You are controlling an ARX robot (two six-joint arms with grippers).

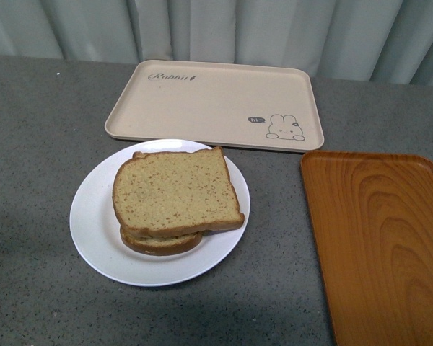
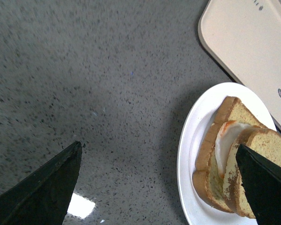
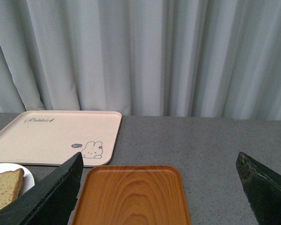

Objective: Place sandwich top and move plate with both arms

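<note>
You have the plate (image 1: 94, 238) on the table (image 1: 36, 144), left of centre. On it the sandwich top (image 1: 175, 193) lies over a lower slice (image 1: 159, 244), a fried egg (image 2: 227, 140) between them. Just behind the plate lies the rabbit-print tray (image 1: 209, 101). Right of the plate lies the wood-grain tray (image 1: 379, 245). A curtain (image 1: 202, 29) hangs behind the table.

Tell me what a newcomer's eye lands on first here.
On the white plate, mid-table, the sandwich top sits slightly askew on the lower slice, fried egg showing between them in the left wrist view. A beige rabbit-print tray lies behind the plate, an orange wood-grain tray to its right.
</note>
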